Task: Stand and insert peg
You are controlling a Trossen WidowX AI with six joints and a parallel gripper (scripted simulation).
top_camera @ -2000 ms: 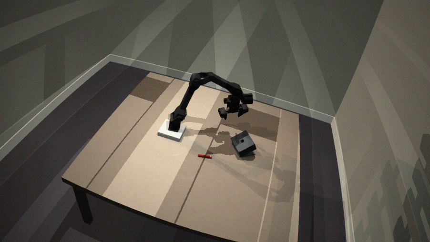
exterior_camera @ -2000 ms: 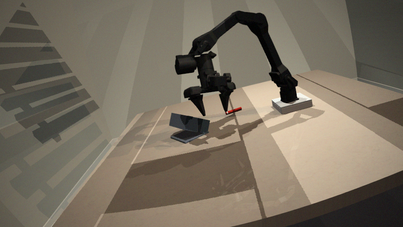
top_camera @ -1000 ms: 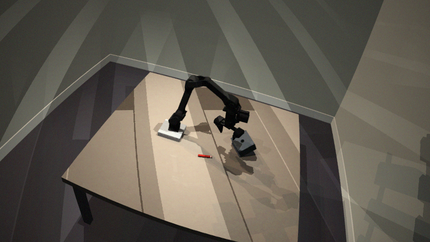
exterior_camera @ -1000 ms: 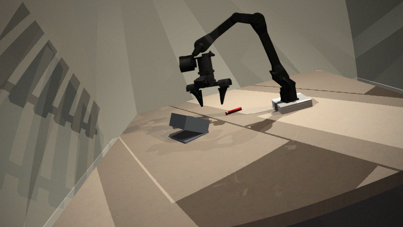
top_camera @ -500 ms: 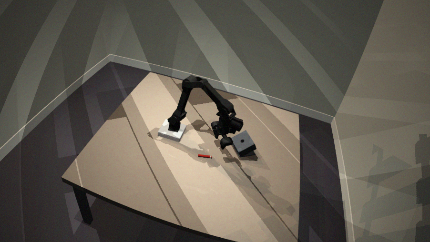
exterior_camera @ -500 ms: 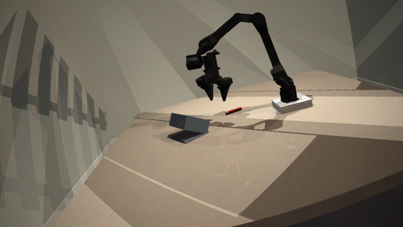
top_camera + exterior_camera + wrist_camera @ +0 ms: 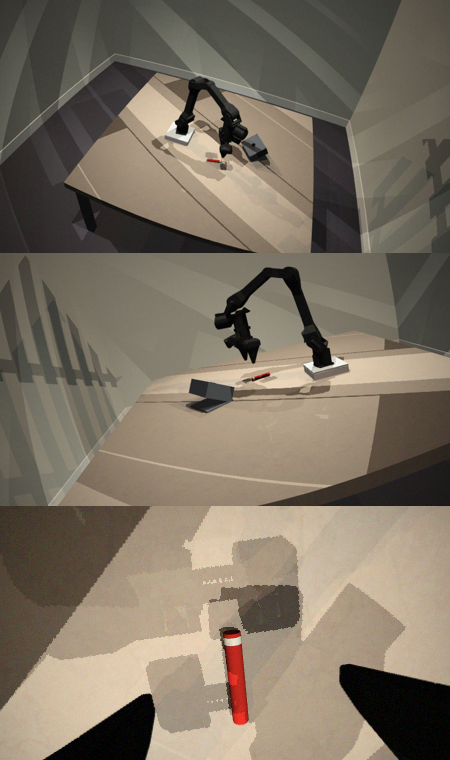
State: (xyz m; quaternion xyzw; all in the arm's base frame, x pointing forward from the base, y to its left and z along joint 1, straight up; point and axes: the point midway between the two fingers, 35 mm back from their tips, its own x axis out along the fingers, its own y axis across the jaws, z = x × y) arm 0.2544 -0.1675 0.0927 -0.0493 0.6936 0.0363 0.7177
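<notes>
The red peg (image 7: pixel 213 160) (image 7: pixel 261 376) (image 7: pixel 237 681) lies flat on the table. Its white-banded end points to the right in the top view, toward the panel's side, and up in the wrist view. My gripper (image 7: pixel 223 156) (image 7: pixel 249 361) (image 7: pixel 247 687) is wide open and empty, above the table near the peg. In the wrist view the peg lies between the two fingertips, below them and touching neither. The grey sloped panel (image 7: pixel 259 150) (image 7: pixel 219 391) stands to the right in the top view. Its dark hole (image 7: pixel 253 144) shows there; the hole is hidden in the exterior view.
The arm's white base block (image 7: pixel 177 139) (image 7: pixel 330 372) stands on the table (image 7: pixel 141 188) (image 7: pixel 283 447) at the other side of the peg from the panel. The panel's flat foot (image 7: pixel 206 406) rests on the table. Shadows of the arm fall around the peg.
</notes>
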